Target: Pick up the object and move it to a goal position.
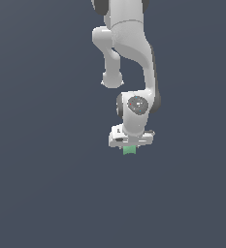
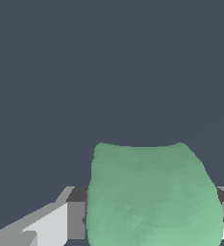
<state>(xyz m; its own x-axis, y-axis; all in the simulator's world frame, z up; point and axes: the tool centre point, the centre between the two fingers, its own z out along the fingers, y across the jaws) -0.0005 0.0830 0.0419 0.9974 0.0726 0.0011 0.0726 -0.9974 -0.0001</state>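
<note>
The object [image 1: 129, 150], a small mint-green block, pokes out just below the white hand of my arm in the exterior view. Only its lower part shows there; the rest is hidden behind the hand. In the wrist view the object [image 2: 152, 197] fills much of the picture, sitting between grey-white fingers [image 2: 60, 223] on either side. My gripper [image 1: 129, 148] is shut on the object. Whether the block rests on the surface or hangs above it cannot be told.
A plain dark blue-grey surface [image 1: 37, 193] fills both views. The white arm [image 1: 129, 43] reaches down from the top middle of the exterior view. No other objects or goal marker show.
</note>
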